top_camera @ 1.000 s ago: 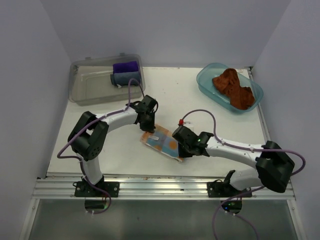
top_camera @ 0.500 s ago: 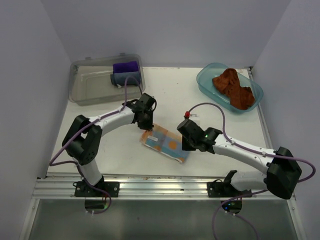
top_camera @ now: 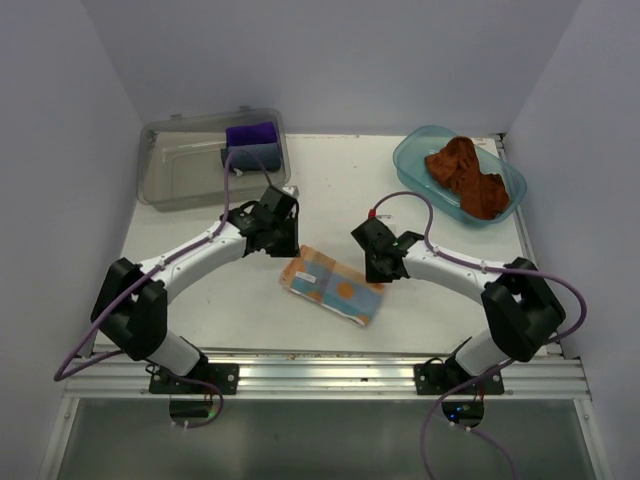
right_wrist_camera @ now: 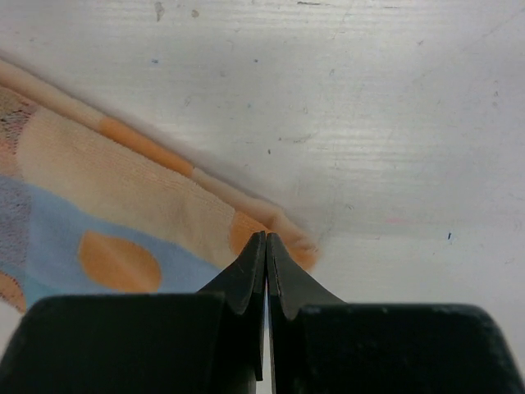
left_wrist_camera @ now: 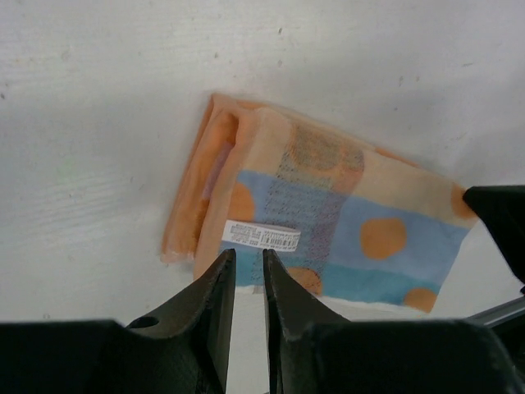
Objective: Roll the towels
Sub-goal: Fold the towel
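The patterned pale blue, orange and white towel point(top_camera: 330, 287) lies folded flat on the table between the arms. It also shows in the left wrist view point(left_wrist_camera: 344, 213), with a white label, and in the right wrist view point(right_wrist_camera: 98, 197). The rust-brown towel point(top_camera: 465, 177) lies crumpled in the blue tub point(top_camera: 408, 165) at the back right. My left gripper point(top_camera: 279, 228) point(left_wrist_camera: 248, 254) is off the towel's far left end, with only a thin slit between the jaws and nothing in them. My right gripper point(top_camera: 379, 258) point(right_wrist_camera: 267, 236) is shut on the towel's right corner.
A clear bin point(top_camera: 180, 175) at the back left holds a purple cloth point(top_camera: 250, 134) and a grey-blue cloth point(top_camera: 243, 157). White walls close in the table at left, right and back. A metal rail runs along the near edge.
The left gripper has risen from the patterned towel, and the right has moved toward the back. The towel is still held at its right corner by the right gripper.
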{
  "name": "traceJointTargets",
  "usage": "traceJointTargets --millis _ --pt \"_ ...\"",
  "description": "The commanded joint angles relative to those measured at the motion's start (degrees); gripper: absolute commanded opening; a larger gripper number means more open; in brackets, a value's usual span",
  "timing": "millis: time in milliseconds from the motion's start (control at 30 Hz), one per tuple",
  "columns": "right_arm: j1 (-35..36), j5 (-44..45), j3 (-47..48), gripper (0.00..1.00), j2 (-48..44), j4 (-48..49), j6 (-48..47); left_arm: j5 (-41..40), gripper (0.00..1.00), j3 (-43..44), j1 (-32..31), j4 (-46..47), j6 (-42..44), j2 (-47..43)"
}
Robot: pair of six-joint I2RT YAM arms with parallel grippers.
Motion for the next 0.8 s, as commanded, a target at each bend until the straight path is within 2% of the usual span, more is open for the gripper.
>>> traceJointTargets --millis 0,133,233,400,500,567,667,767 --pt "-1.5 -0.6 0.8 0.01 2.7 2.6 -1.9 2.8 0.23 -4.8 -0.1 2.3 -1.5 -1.6" --pt "-1.8 0.0 -1.9 0.00 4.0 4.0 -1.0 5.4 0.23 -8.3 -0.3 6.9 -1.7 1.0" --pt "-1.7 -0.8 -5.4 0.00 3.2 5.1 1.1 4.9 0.22 -7.3 -0.2 8.0 -1.1 6.0" --pt "0.5 -3.5 -13.7 0.00 -3.5 6.1 6.7 3.6 0.22 0.1 -0.2 7.5 0.5 14.7" --pt "7.6 -3.4 -16.1 0.00 -8.8 5.0 12.2 2.9 0.21 5.6 -0.2 5.6 1.4 19.0" --pt "9.9 -3.0 -16.0 0.00 -11.5 3.3 15.0 2.6 0.21 9.3 -0.1 4.6 2.1 21.1" --pt "11.0 -1.2 -14.8 0.00 -15.4 0.1 15.7 1.4 0.21 12.0 -0.1 2.2 2.9 20.7" --pt "10.9 1.4 -12.1 0.00 -18.0 -3.0 14.6 -0.6 0.24 11.5 -0.1 -0.1 3.4 16.5"
